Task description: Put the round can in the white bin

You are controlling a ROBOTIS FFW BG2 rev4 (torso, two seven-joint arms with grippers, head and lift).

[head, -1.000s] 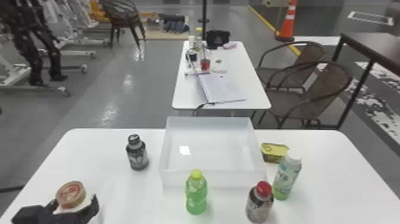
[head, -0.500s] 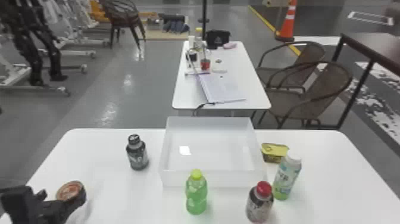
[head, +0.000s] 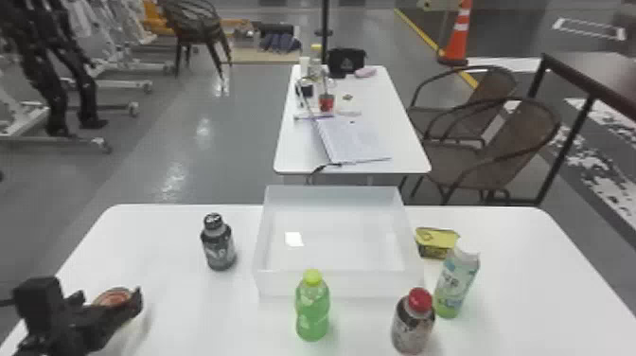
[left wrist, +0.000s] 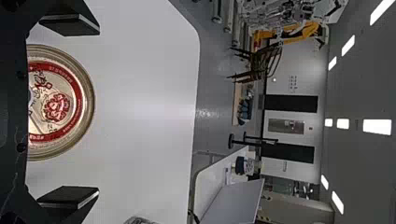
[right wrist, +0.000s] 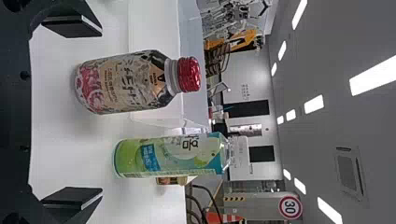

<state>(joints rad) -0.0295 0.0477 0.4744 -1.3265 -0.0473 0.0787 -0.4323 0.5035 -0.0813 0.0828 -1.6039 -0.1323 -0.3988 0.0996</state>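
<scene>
At the lower left of the head view, my left gripper (head: 111,300) stands open at the round can (head: 112,297), whose reddish lid shows behind the fingers. In the left wrist view the gripper (left wrist: 69,112) has its two fingers wide apart, with the can (left wrist: 58,105) between them and white table around it; whether they touch it I cannot tell. The white bin (head: 338,284) sits at the middle of the table. My right gripper (right wrist: 72,112) is open in the right wrist view, facing the red-capped bottle.
A dark bottle (head: 219,246) stands left of the bin and a green bottle (head: 312,307) before it. To the right are a red-capped bottle (head: 412,322), a green-and-white bottle (head: 456,281) and a yellow can (head: 436,242). The white table (head: 189,303) has bare surface between can and bin.
My left gripper first shifted left and then came back to the right, up to the can, staying open. The can, the bin and the bottles keep their places.
</scene>
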